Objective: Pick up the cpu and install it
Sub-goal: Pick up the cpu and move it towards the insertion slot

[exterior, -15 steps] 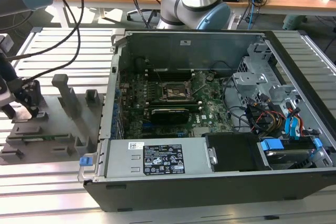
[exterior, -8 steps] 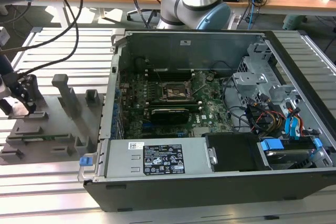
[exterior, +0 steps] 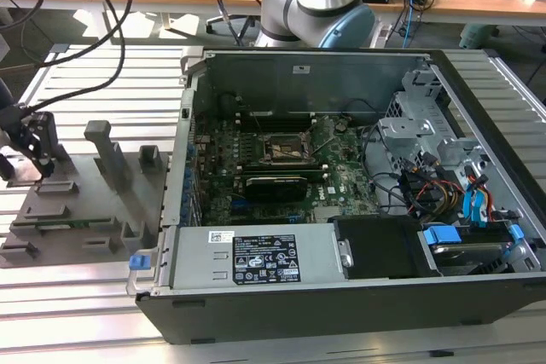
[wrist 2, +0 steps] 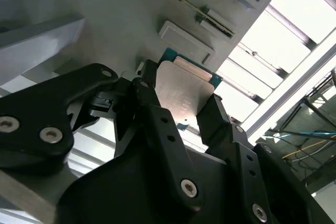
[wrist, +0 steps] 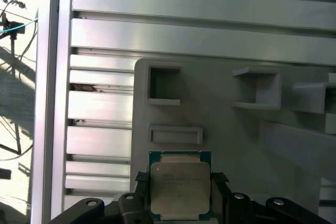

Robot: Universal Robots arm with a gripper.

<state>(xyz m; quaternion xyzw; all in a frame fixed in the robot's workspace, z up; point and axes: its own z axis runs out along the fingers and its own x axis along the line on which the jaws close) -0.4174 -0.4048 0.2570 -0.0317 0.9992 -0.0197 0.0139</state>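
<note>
Black jointed fingers (wrist 2: 157,129) of the hand (wrist 2: 181,103) sit closest to the lens in both wrist views. They are narrowed onto the cpu (wrist 2: 184,90), a small flat square chip with a silvery-grey metal top and a thin green rim. One finger bears on each of two opposite edges, so the chip sits directly between them, with its metal top facing the wrist.

In the first wrist view the cpu (wrist: 180,187) lies at the near margin of the grey plastic tray (wrist: 220,124), just beside a shallow rectangular recess (wrist: 176,135). The chip is held clear of the tray.

In the exterior view the hand (exterior: 40,168) stands over the tray (exterior: 85,210), close to the edge of the slatted aluminium tabletop (exterior: 94,70) at the exterior view's left. The open black computer case (exterior: 341,304) takes up the middle of the tabletop and runs toward the edge at the exterior view's right.

Governing relation: the square motherboard socket (exterior: 286,149) lies inside the case, well apart from the hand and toward the exterior view's right. The case's upright side wall (exterior: 181,168) stands between them. The chip is square, so it has no long axis. Judged from these views, its alignment depends on the two gripped edges.
</note>
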